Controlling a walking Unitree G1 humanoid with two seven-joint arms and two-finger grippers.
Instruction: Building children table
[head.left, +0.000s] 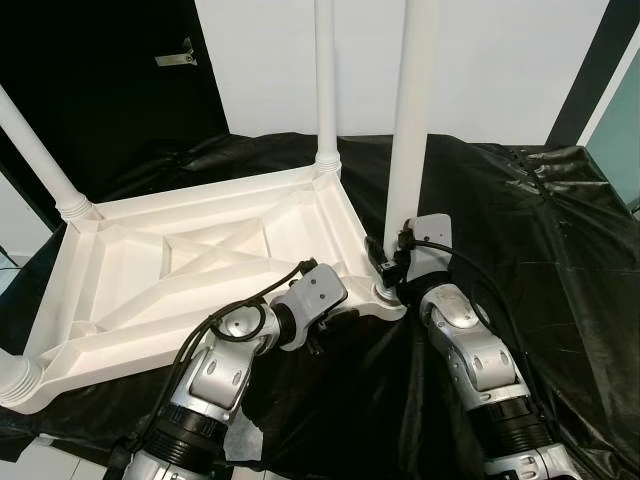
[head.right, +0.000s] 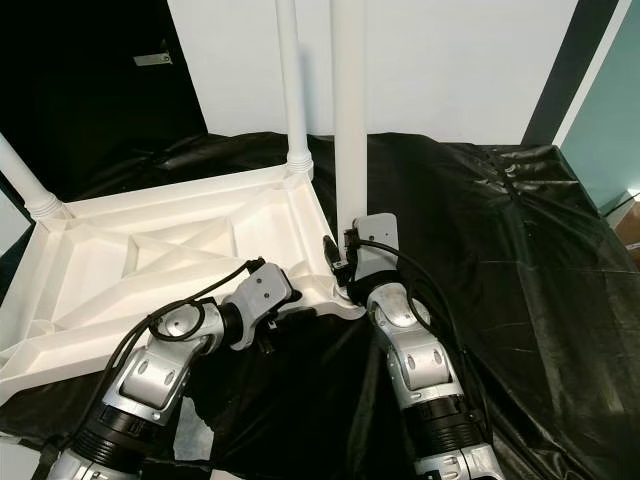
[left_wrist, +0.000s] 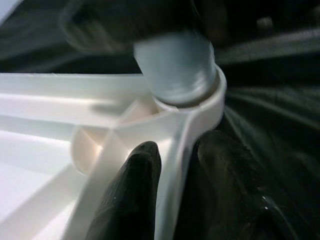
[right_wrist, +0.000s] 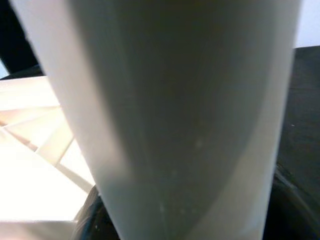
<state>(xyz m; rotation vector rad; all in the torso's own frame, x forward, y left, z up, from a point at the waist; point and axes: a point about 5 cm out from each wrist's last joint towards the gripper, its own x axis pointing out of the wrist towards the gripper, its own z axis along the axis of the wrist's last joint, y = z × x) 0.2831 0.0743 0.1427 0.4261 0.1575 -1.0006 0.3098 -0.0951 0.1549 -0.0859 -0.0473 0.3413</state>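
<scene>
My left gripper (left_wrist: 172, 170) straddles the rim of the upside-down tabletop (head.left: 190, 270) on black sheet (head.left: 520, 230), near corner. My right gripper (head.left: 392, 262) sits at the leg (head.left: 412, 110) base, fingers' state unclear. Leg stands upright, pointing up; three more legs beyond.

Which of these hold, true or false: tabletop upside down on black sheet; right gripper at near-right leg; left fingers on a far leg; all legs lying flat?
1. The white tabletop lies underside up on the black sheet. True.
2. The right gripper is at the base of the near-right leg. True.
3. The left gripper has its fingers on a far leg. False: they straddle the tabletop's rim by the near-right corner.
4. All legs lie flat. False: those in view stand up from the corners.
</scene>
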